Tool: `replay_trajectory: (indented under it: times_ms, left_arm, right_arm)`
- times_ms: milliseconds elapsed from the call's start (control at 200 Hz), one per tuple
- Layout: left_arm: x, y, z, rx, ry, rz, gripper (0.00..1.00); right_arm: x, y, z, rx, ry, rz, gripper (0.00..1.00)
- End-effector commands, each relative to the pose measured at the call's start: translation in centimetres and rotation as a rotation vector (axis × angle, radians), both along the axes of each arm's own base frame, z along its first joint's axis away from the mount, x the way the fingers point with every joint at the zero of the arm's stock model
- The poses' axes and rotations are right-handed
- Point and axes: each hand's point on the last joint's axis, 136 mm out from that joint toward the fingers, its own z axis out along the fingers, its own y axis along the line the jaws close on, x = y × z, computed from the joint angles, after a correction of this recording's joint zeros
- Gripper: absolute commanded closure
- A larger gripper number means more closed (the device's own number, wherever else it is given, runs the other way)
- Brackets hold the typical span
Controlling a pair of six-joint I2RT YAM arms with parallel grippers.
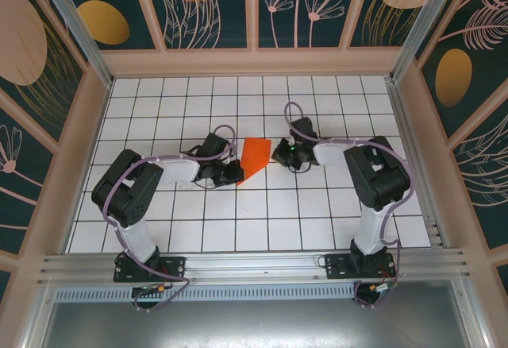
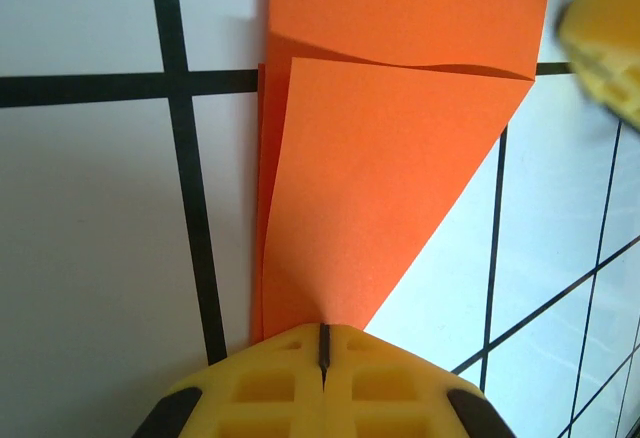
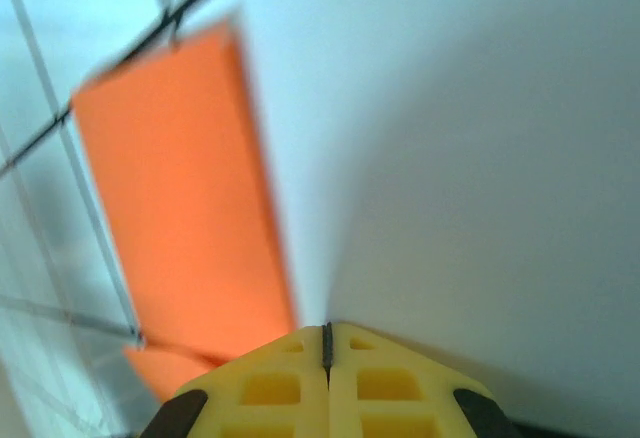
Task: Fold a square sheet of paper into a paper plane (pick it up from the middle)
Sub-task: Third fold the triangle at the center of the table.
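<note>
The orange-red sheet of paper (image 1: 255, 156) lies folded on the white grid floor between the two arms, a wedge tapering to a point at its near left. In the left wrist view the paper (image 2: 400, 158) shows a diagonal flap folded over, and its narrow end runs under the yellow fingertips. My left gripper (image 2: 323, 333) is shut, its tips resting on that narrow end (image 1: 236, 173). My right gripper (image 3: 327, 330) is shut too, moving over the bare floor just right of the paper's (image 3: 180, 198) long edge (image 1: 278, 153). A yellow finger (image 2: 605, 48) of the right gripper shows past the paper's far corner.
The floor (image 1: 262, 221) is white tiles with black grid lines. Wooden walls (image 1: 254, 62) with patterned panels close in the back and both sides. A metal rail (image 1: 254, 264) carries both arm bases at the near edge.
</note>
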Motion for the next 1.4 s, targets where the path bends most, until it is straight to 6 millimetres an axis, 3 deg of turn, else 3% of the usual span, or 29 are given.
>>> replay_trajectory:
  times_ms: [0,115,215,305,415,570,781,981,1051,1186,1396]
  left_arm:
    - [-2.3,2.7,-3.7,0.150,0.113,0.020,1.00]
    - [-2.0,2.4,-3.4,0.137,0.105,0.011,1.00]
    - [-2.0,2.3,-3.4,0.136,0.104,0.009,1.00]
    - [-1.9,2.2,-3.3,0.133,0.100,0.009,1.00]
    - [-1.9,2.3,-3.2,0.133,0.101,0.008,1.00]
    - [-2.0,2.2,-3.1,0.131,0.099,0.002,1.00]
    - [-3.2,2.8,-2.8,0.138,0.112,-0.021,1.00]
    - [-4.7,3.1,-1.6,0.126,0.109,-0.079,1.00]
    - [-4.9,3.3,-1.4,0.138,0.104,-0.097,1.00]
    - [-2.9,2.4,1.5,0.099,0.003,-0.090,1.00]
    - [2.1,-0.1,6.6,-0.014,-0.178,-0.010,0.93]
  right_arm:
    - [0.3,-1.6,1.9,-0.073,-0.055,-0.027,1.00]
    - [-0.3,0.4,3.3,-0.036,-0.080,0.016,1.00]
    - [-1.5,3.4,4.0,0.012,-0.093,0.079,1.00]
    - [-2.7,6.2,3.4,0.051,-0.064,0.139,1.00]
    - [-3.4,7.8,1.9,0.062,-0.024,0.172,1.00]
    - [-3.7,7.3,0.0,0.035,0.021,0.164,1.00]
    - [-4.6,5.2,-2.9,-0.038,0.136,0.121,1.00]
    - [-4.6,4.8,-3.2,-0.047,0.156,0.111,1.00]
    - [-4.5,4.9,-2.9,-0.043,0.151,0.111,1.00]
    - [-3.8,5.7,-1.7,-0.011,0.118,0.120,1.00]
    - [-1.9,6.6,3.8,0.068,-0.042,0.121,1.00]
